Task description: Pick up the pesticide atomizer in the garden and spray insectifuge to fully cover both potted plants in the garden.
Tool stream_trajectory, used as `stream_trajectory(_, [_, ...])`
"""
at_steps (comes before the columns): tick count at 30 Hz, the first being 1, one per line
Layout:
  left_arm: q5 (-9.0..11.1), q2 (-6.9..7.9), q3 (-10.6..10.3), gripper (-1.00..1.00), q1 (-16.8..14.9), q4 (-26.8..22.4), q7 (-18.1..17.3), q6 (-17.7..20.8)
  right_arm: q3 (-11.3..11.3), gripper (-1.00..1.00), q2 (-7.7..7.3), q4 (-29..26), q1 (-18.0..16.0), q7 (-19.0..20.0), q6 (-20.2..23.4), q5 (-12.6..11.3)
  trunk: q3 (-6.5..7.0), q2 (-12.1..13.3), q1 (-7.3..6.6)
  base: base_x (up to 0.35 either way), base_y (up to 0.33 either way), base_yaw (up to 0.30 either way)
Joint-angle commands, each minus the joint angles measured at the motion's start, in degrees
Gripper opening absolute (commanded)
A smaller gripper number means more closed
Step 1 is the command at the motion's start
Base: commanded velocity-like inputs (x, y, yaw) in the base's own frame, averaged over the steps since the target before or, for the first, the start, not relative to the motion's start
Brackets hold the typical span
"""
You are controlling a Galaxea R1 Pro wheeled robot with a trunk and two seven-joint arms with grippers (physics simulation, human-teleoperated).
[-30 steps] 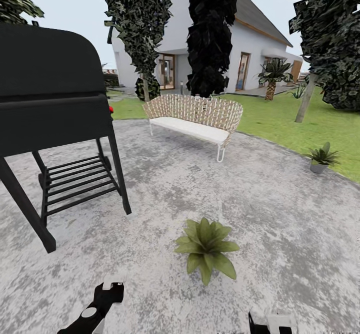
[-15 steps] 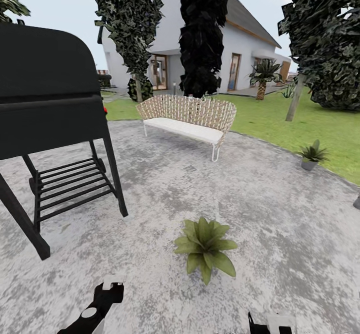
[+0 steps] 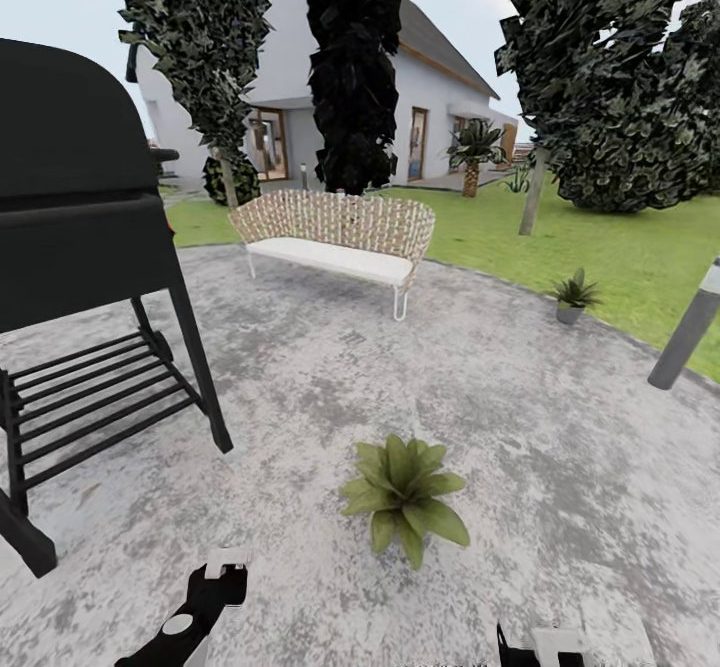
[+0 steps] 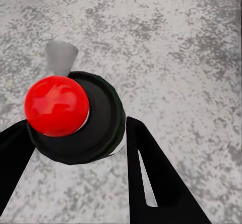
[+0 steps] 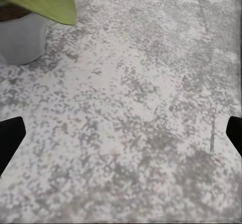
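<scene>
Pesticide atomizer (image 4: pixel 75 118) clamped in left tool (image 4: pixel 75 183), right tool (image 5: pixel 121 133) apart, potted plant (image 3: pixel 403 495) ahead

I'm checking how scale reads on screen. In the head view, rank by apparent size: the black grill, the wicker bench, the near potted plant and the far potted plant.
1. black grill, partly cropped
2. wicker bench
3. near potted plant
4. far potted plant

The two plants look different in kind; the near one probably only looks bigger because it is closer.
</scene>
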Motion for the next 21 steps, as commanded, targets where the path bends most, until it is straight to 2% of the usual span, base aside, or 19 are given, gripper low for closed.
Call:
stream_trajectory(1, [-0.03,0.01,0.08,-1.0,-0.01,0.03,-0.03,-0.21,0.03,1.0,0.0,0.04,-0.06,-0.25,-0.13,0.2,-0.05,-0.02,-0.01,0.004,0.303,-0.298])
stream_trajectory(8, [-0.02,0.01,0.08,-1.0,-0.01,0.03,-0.04,-0.19,0.03,1.0,0.0,0.03,-0.06,-0.25,-0.13,0.2,0.04,-0.02,-0.01,0.076,0.295,-0.299])
stream_trajectory(11, [-0.09,0.01,0.08,-1.0,0.02,0.03,0.01,-0.19,0.03,1.0,0.0,0.03,-0.07,-0.25,-0.12,0.2,0.13,-0.02,-0.01,0.102,0.144,-0.279])
stream_trajectory(17, [-0.33,0.21,-0.4,-1.0,-0.1,-0.2,-0.15,0.12,0.09,1.0,0.08,-0.1,-0.06,-0.19,-0.15,0.34,0.16,-0.02,-0.01,0.008,0.008,-0.045])
stream_trajectory(18, [-0.55,0.36,-0.53,-1.0,-0.17,-0.25,-1.06,0.24,0.29,1.0,0.05,-0.08,-0.07,-0.18,-0.13,0.4,0.16,-0.02,-0.01,0.0,0.0,-0.001])
stream_trajectory(19, [-2.45,0.76,-2.07,-1.0,-0.48,-0.29,-4.51,0.37,1.68,1.0,-0.05,-0.21,-0.05,-0.11,-0.11,0.69,0.16,-0.02,-0.01,0.0,0.0,0.0])
stream_trajectory(21, [-5.48,1.87,-3.47,-1.0,-0.69,-0.31,-8.36,0.47,4.71,1.0,-0.51,-0.53,-0.08,-0.09,-0.06,2.37,0.16,-0.02,-0.01,0.0,0.0,0.0])
